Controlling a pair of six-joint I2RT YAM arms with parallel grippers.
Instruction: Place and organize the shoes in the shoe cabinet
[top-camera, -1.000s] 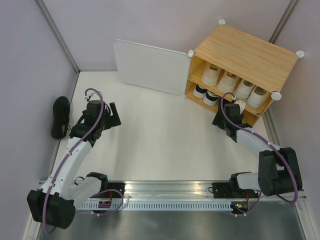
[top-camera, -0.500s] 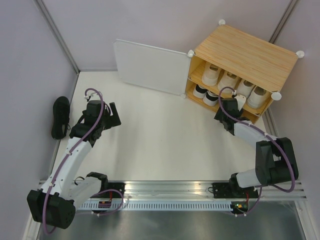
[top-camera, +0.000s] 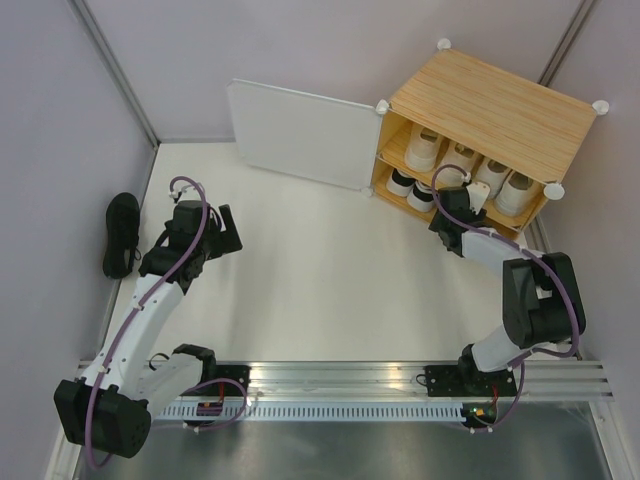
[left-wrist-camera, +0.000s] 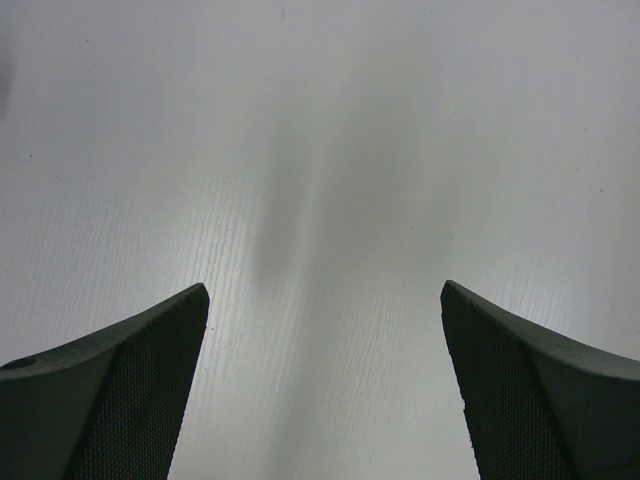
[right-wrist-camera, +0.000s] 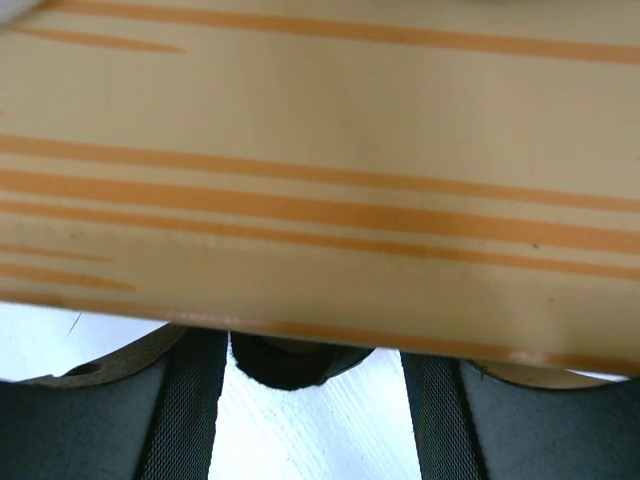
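One risk: the right end effector (right-wrist-camera: 312, 345) sits tight under the wooden shelf (right-wrist-camera: 320, 180) of the shoe cabinet (top-camera: 490, 110).
I judge it can scrape this shelf or push the shoes (top-camera: 465, 165) stored there. Its fingers (right-wrist-camera: 190, 400) stand partly apart around a dark shape (right-wrist-camera: 290, 362); I cannot tell if they pinch it. The left end effector (left-wrist-camera: 325, 290) is spread wide, empty; one black shoe (top-camera: 121, 235) lies at the left counter (top-camera: 320, 260) edge.
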